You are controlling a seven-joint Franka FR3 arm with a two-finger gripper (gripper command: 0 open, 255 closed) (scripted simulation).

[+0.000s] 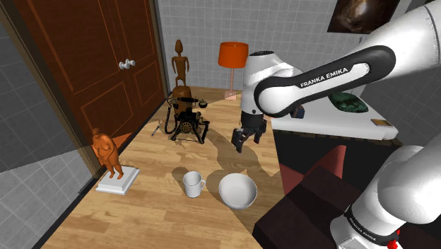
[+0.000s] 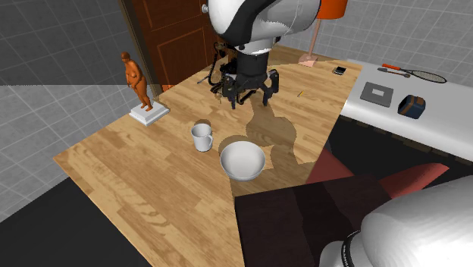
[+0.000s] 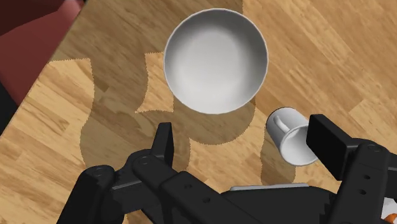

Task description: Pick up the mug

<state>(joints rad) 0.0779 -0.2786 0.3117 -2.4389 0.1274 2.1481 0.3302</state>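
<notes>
The black hand [image 1: 246, 143] [image 2: 246, 98] is hanging above the wooden worktop [image 1: 152, 159] [image 2: 136, 167], pointing downwards, with its two fingers [image 3: 164, 143] standing wide apart and clasping nothing. The white mug [image 1: 191, 184] [image 2: 202, 136] is sitting upright on the worktop with its opening facing up. It is just beside a white bowl [image 1: 237, 191] [image 2: 242, 160], with a narrow strip of wood showing between them. In the shoulder view the mug is lying to the bowl's left, and its handle is pointing towards the bowl. Both are lying nearer the camera than the hand, which is hovering apart from them.

In the wrist view the mug [image 3: 289, 135] is showing close against one finger of the hand [image 3: 242, 127], partly hidden behind that finger and not touched by it. The bowl [image 3: 216, 60] is lying beyond the gap between the fingers, and the arm's shadow is falling across the boards [image 3: 331, 57] around it.

At the shoulder view's left an orange figurine [image 1: 106, 152] [image 2: 135, 76] is standing on a white base near the worktop's edge. Behind the hand a black antique telephone [image 1: 185, 120] is standing, with a brown wooden statue [image 1: 181, 64] and an orange lamp [image 1: 232, 55] farther back, beside a dark brown door [image 1: 92, 64]
</notes>
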